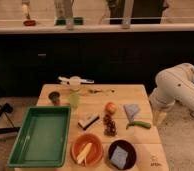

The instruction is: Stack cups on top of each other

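The pale yellow-green tumbler (74,99) stands upright on the wooden table (140,95), left of centre. The shorter dark cup (54,97) stands just to its left, apart from it. My white arm (177,87) is at the table's right side. My gripper (159,118) hangs down beside the table's right edge, far from both cups, with nothing seen in it.
A green tray (40,136) fills the front left. An orange bowl (87,149) and a dark bowl (121,155) with a blue sponge sit in front. An apple (110,107), grapes (109,125), blue cloth (132,111), green pepper (138,124) and white juicer (75,81) lie around.
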Robot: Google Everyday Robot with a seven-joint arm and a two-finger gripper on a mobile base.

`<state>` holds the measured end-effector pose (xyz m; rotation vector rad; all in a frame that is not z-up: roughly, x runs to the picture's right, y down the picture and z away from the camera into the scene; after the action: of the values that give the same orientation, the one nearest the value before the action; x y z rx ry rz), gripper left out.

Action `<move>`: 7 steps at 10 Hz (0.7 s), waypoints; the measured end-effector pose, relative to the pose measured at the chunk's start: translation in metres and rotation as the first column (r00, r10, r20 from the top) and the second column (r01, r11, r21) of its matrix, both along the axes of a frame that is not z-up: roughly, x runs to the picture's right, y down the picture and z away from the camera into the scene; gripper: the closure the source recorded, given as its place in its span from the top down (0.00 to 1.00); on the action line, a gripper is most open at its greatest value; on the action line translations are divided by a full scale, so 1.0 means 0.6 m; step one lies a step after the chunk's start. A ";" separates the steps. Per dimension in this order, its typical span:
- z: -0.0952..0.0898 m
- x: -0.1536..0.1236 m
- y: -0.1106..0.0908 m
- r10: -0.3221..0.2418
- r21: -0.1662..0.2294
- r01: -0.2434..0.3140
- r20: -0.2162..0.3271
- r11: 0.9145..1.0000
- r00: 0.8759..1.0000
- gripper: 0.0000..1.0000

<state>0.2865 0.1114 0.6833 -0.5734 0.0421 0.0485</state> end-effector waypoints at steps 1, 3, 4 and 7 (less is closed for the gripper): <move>0.000 0.000 0.000 0.000 0.000 0.000 0.000 1.000 1.000 0.80; 0.000 0.000 0.000 0.000 0.000 0.000 0.000 1.000 1.000 0.80; 0.000 -0.001 -0.001 -0.007 0.001 0.007 0.007 1.000 1.000 0.80; 0.014 -0.033 -0.026 -0.148 0.006 0.148 0.123 0.989 0.981 0.80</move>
<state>0.2664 0.0959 0.6917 -0.5739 -0.0349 -0.1315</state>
